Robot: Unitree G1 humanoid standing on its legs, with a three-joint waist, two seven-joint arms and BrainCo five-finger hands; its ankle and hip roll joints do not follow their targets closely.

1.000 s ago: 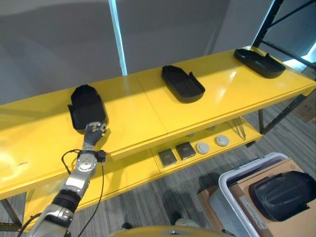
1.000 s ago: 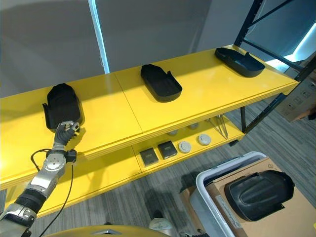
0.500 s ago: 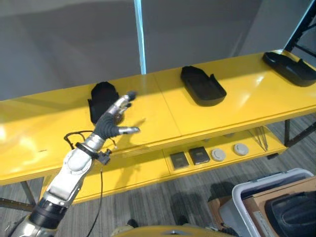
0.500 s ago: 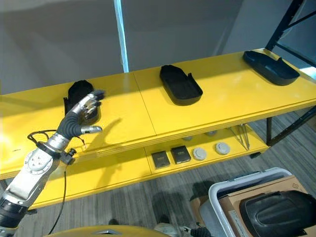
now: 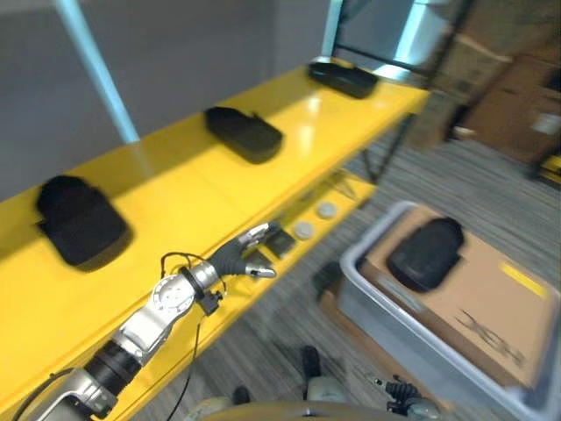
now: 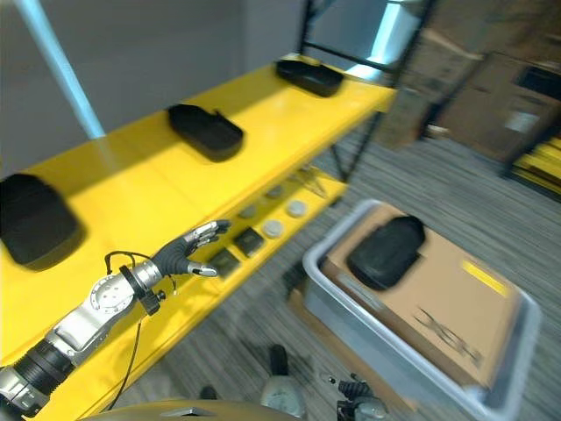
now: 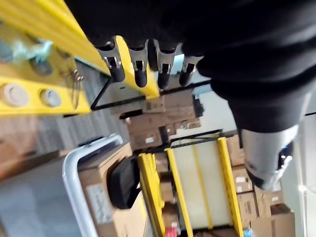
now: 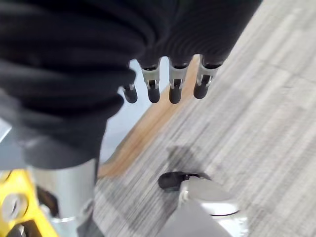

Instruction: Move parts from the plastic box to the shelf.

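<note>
Three black moulded parts lie along the yellow shelf point(image 5: 175, 193): one at the left point(image 5: 79, 219), one in the middle point(image 5: 244, 133), one at the far end point(image 5: 344, 79). Another black part point(image 5: 425, 253) rests on a cardboard box inside the grey plastic box point(image 5: 394, 329) on the floor to the right. My left hand point(image 5: 237, 259) hangs open and holds nothing, in front of the shelf's front edge, well short of the plastic box. In its wrist view my right hand point(image 8: 163, 84) is open over the carpet, nothing in it.
The lower shelf carries small square pads point(image 5: 280, 241) and round discs point(image 5: 302, 230). A dark rack upright point(image 5: 337, 22) stands at the shelf's far end. Cardboard boxes point(image 5: 508, 105) are stacked at the back right. Grey carpet lies between shelf and plastic box.
The camera has swung to the right, bringing the plastic box into fuller view. My left hand has come off the leftmost part and risen a little, moving out to the shelf's front edge.
</note>
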